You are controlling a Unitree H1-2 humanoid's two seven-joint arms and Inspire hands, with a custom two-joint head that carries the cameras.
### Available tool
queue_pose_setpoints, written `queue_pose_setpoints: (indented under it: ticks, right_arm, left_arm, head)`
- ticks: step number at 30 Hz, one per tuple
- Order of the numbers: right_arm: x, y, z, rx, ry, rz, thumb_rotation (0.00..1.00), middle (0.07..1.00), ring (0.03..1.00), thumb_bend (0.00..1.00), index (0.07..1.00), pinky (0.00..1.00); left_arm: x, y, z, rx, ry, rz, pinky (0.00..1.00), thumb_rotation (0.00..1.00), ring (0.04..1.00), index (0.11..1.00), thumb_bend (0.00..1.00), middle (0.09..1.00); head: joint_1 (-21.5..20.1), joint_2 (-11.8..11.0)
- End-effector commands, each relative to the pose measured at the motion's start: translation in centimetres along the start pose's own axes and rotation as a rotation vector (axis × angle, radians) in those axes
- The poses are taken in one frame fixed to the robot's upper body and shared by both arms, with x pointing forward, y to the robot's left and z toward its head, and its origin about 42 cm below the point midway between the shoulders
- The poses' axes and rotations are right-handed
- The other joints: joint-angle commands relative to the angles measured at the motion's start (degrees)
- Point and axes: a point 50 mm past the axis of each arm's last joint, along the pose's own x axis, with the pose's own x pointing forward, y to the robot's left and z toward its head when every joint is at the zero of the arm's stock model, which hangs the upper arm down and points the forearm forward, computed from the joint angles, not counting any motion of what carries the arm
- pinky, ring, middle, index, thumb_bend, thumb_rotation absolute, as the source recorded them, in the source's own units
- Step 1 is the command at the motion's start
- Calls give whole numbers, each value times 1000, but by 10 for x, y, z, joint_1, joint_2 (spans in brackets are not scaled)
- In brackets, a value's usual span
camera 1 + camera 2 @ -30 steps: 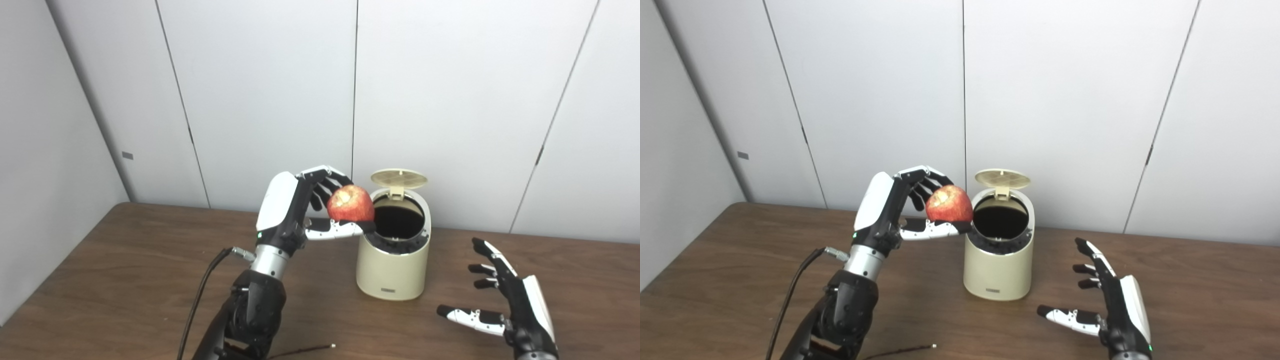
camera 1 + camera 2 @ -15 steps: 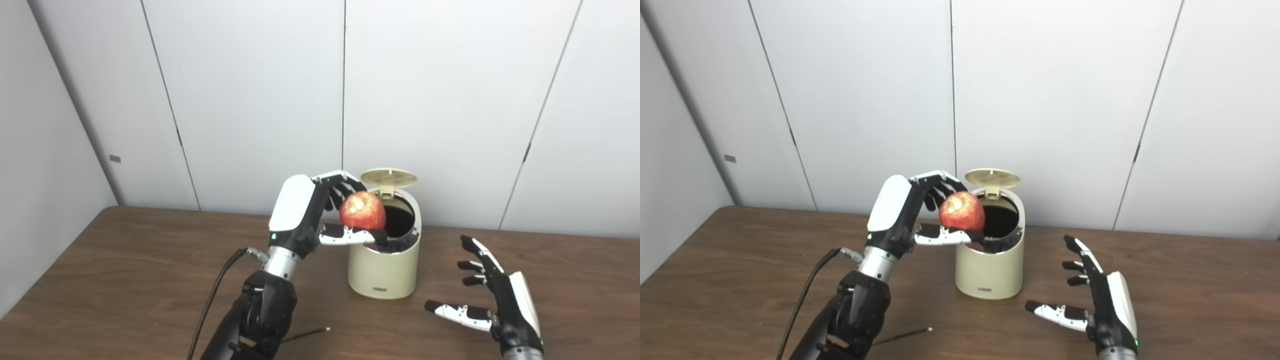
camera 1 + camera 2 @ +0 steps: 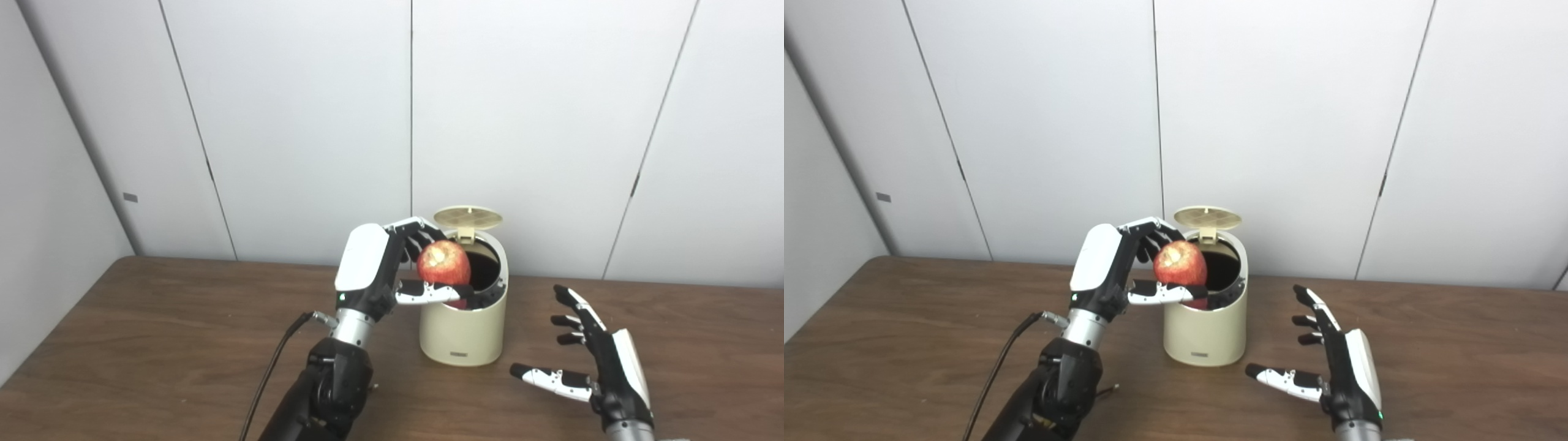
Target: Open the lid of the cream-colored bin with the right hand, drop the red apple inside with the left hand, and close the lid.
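Observation:
The cream-colored bin [image 3: 462, 331] stands mid-table with its round lid [image 3: 468, 217] tipped up at the back and its dark mouth showing. My left hand [image 3: 383, 269] is shut on the red apple [image 3: 443, 264], holding it over the left part of the bin's mouth, partly below the rim line. My right hand [image 3: 597, 367] hovers low over the table to the right of the bin, open, fingers spread, holding nothing.
The brown wooden table [image 3: 153, 343] runs to a grey panelled wall [image 3: 306, 122] right behind the bin. A black cable [image 3: 269, 373] hangs from my left wrist toward the front edge.
The camera has panned, shifting the picture left. My left hand has carried the apple rightward and down, from beside the bin's rim to over its mouth. The right hand stays open beside the bin.

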Motion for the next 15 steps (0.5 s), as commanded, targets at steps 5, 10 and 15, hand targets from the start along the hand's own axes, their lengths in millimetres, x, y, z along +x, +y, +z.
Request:
queue_pose_setpoints:
  ticks: [5, 10, 15]
  right_arm:
    - [12, -4, 20, 21, -109, -33, 180, 868, 748, 766, 854, 625]
    - [12, -3, 20, 28, -105, -30, 155, 870, 751, 761, 855, 625]
    - [12, -2, 20, 27, -100, -27, 148, 871, 751, 756, 853, 626]
  left_arm:
    - [23, 2, 16, -4, -85, 100, 397, 0, 421, 530, 501, 486]
    - [24, -9, 14, -10, -77, 122, 391, 0, 418, 534, 500, 482]
    - [25, -18, 15, -17, -70, 124, 424, 0, 436, 523, 502, 479]
  head:
    - [0, 1]
    - [0, 1]
    - [-2, 1]
